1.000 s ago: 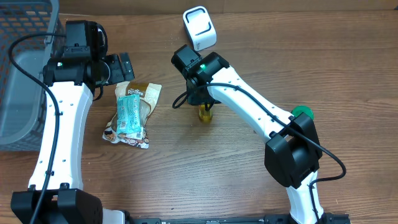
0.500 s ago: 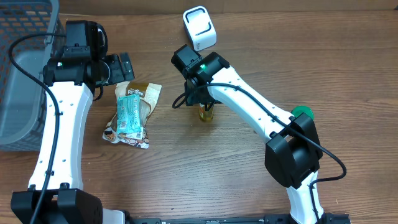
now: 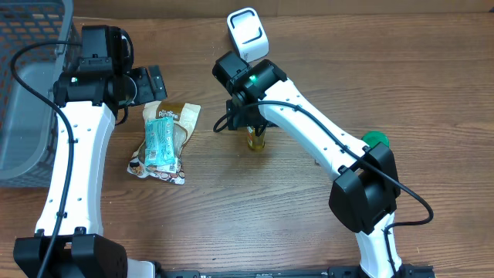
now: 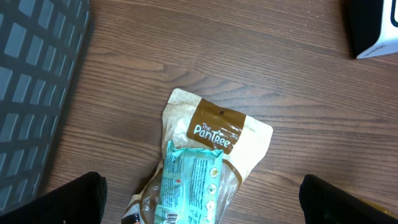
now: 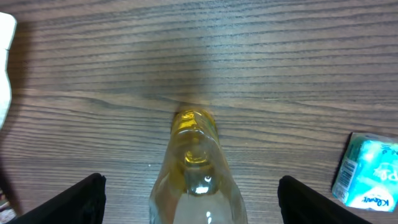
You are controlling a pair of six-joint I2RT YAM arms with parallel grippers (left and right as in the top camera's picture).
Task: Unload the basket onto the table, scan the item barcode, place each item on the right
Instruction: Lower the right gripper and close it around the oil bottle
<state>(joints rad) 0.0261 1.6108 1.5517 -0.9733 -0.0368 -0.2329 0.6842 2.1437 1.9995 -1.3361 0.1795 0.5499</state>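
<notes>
While the right pincer [image 5: 193, 202] hangs with its fingers spread wide, the small yellow bottle [image 5: 198, 168] stands upright on the table [image 5: 280, 56] directly beneath it, between the fingers and gripped by neither. The white scanner [image 3: 247, 32] sits just beyond the pincer, with no barcode facing it; I'd judge that lifting and presenting the bottle are left to do. The left pincer [image 4: 211, 199], fully open and empty, hovers over the snack bag [image 4: 217, 134].

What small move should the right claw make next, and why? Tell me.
Probably lift the right claw straight up, clear of the bottle: its fingers stand wide on either side without gripping, and the bottle rests on the table, so moving sideways might knock it.
</notes>
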